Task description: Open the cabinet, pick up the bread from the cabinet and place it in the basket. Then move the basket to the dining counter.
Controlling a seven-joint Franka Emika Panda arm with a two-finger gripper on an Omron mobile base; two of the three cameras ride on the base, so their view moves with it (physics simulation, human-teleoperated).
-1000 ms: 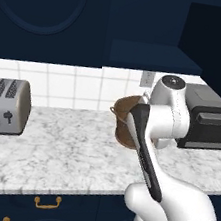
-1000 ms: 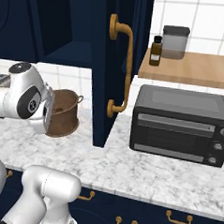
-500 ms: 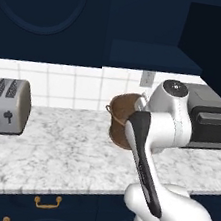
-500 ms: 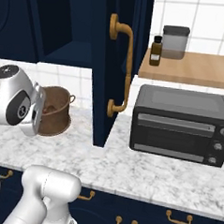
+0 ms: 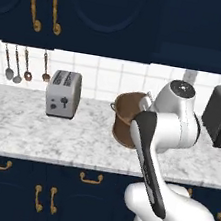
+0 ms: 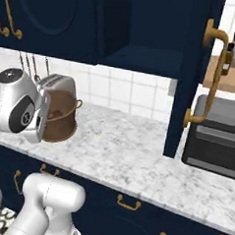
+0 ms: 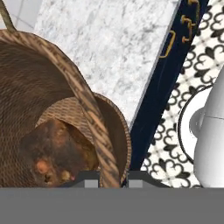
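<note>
To the left of the basket (image 5: 127, 119) stood a silver toaster (image 5: 63, 94) on the marble tabletop (image 5: 38, 131). The basket hung tilted above the tabletop, its woven rim pinched between the fingers (image 7: 92, 178), which were nearly together on either side of the wall. Inside the basket lay the bread (image 7: 54, 153). To the right of the basket, the cabinet (image 6: 191, 70) stood open.

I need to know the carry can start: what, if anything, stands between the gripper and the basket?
Nothing visible does. In the hand view the gripper has its fingertips either side of the basket rim, with the bread inside. The basket sits tilted above the worktop, beside the toaster.
</note>
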